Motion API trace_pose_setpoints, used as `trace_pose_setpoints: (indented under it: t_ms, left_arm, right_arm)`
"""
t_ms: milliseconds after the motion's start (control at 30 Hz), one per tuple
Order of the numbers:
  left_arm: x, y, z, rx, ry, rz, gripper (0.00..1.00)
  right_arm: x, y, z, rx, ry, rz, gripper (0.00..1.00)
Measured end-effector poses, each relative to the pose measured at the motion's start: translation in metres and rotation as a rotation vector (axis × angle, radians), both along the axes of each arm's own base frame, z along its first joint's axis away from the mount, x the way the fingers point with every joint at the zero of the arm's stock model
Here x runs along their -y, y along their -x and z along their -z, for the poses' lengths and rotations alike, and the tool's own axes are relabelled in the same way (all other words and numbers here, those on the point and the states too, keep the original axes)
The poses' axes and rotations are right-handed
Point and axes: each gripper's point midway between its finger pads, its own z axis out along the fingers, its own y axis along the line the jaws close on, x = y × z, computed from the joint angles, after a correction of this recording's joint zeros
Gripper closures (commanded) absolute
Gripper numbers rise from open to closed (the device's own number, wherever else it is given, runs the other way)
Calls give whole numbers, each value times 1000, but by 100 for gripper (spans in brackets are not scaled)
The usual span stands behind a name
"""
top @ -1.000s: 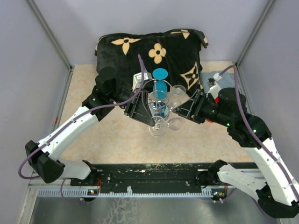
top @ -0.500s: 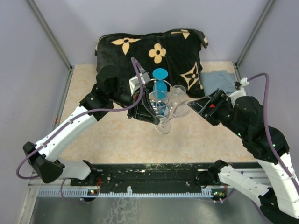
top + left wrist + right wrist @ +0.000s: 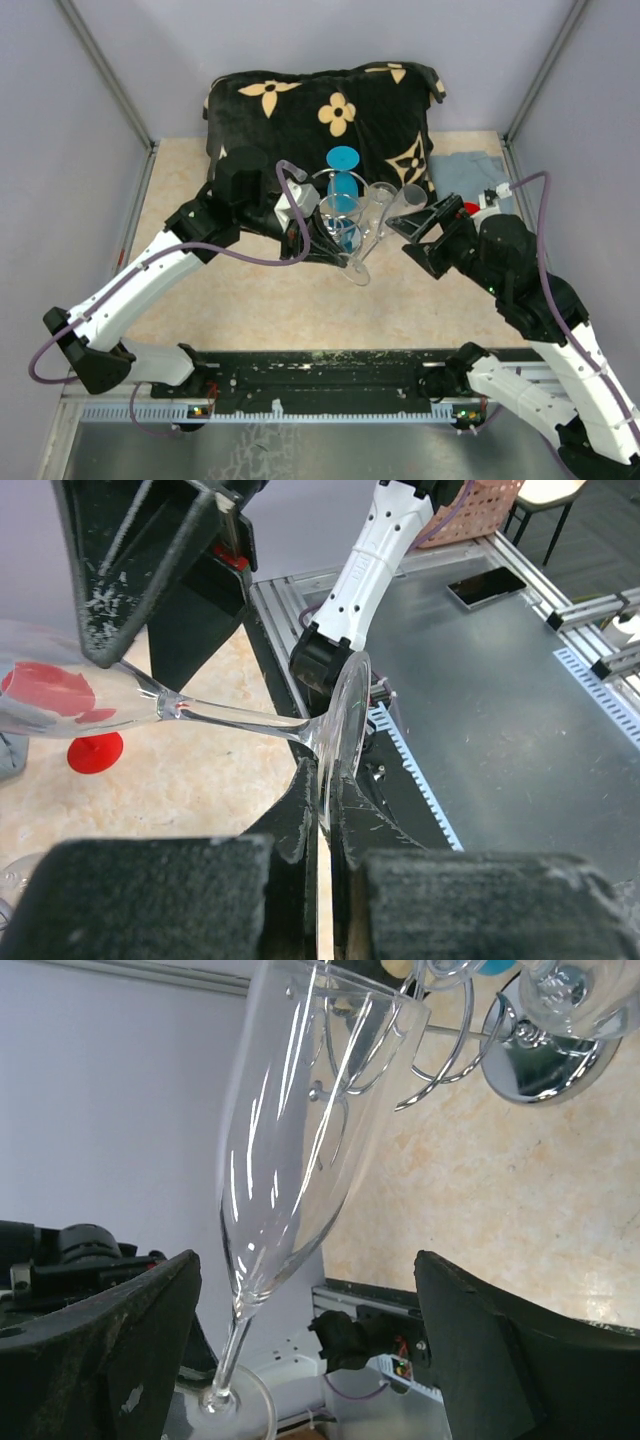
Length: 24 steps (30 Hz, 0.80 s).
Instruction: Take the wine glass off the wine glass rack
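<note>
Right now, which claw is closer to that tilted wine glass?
Left. The left gripper pinches the wine glass by its foot; the right gripper stands open around the bowl, gaps showing both sides.

Beige speckled table (image 3: 200,300) with black flowered cushion (image 3: 300,110), grey-blue cloth (image 3: 470,172) and wine glass rack (image 3: 547,1070).

Tally of things on the desk (image 3: 250,300)
One wine glass rack (image 3: 545,1065), one black flowered cushion (image 3: 300,105), one grey cloth (image 3: 465,172), two robot arms (image 3: 150,275); one blue glass (image 3: 342,160), one red glass (image 3: 95,752), at least three clear wine glasses (image 3: 290,1160), overlap hiding any more.
</note>
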Motion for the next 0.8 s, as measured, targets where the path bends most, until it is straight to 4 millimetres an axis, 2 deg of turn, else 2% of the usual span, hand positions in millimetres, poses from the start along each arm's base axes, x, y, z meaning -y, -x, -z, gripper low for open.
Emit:
trace_pose_setpoints:
  t_ms: [200,467,800]
  left_arm:
    - [2,12,6,70,5,23,100]
    - [2,20,9,112,7,45,100]
    - [3,24,12,145,4,57,100]
  right_arm:
    - [-2,-3,-2,16,-103,33,10]
    - [-6,-17,-10,44,-180,70,10]
    - [-9,-28,-16,52,-223,101,23]
